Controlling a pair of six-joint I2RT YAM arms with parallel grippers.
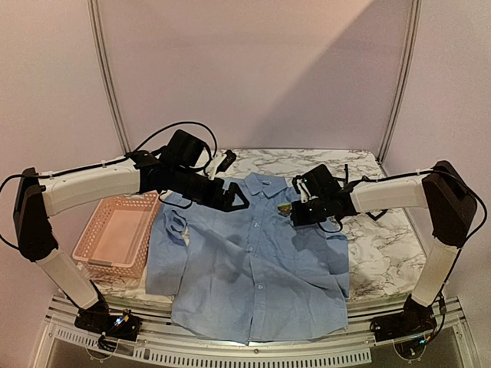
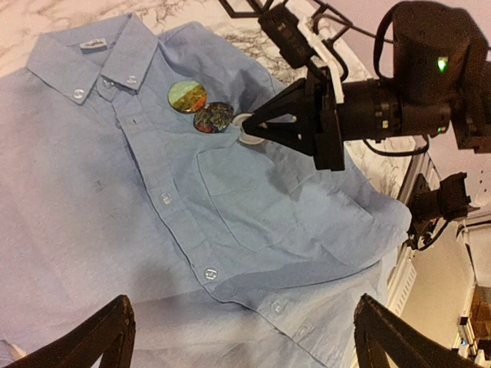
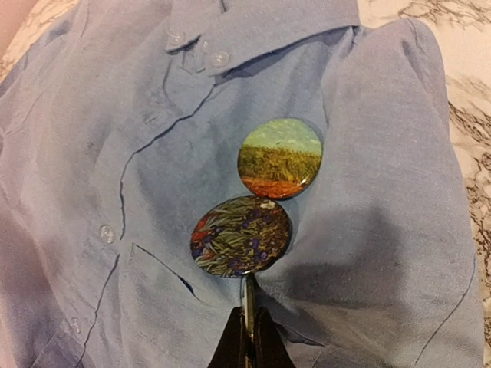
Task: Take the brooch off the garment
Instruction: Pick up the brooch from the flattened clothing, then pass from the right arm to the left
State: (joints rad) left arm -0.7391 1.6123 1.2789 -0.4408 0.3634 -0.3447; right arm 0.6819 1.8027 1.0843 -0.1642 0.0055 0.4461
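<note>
The light blue garment (image 1: 253,261) lies flat on the marble table, collar at the far end. Two round brooches sit on its chest above the pocket: a landscape one (image 3: 280,157) (image 2: 187,96) and a dark floral one (image 3: 241,235) (image 2: 213,117). My right gripper (image 3: 249,337) (image 2: 253,129) is shut on a third brooch (image 3: 249,295), seen edge-on as a thin silvery rim. In the left wrist view that brooch (image 2: 245,126) shows a pale round back, tilted up off the cloth beside the floral one. My left gripper (image 2: 242,307) (image 1: 238,201) hovers open over the shirt front, holding nothing.
A pink plastic basket (image 1: 115,238) stands at the left of the garment (image 2: 153,230). The marble table (image 1: 383,253) shows at the right and behind the collar. A small black object (image 1: 225,161) lies at the back of the table.
</note>
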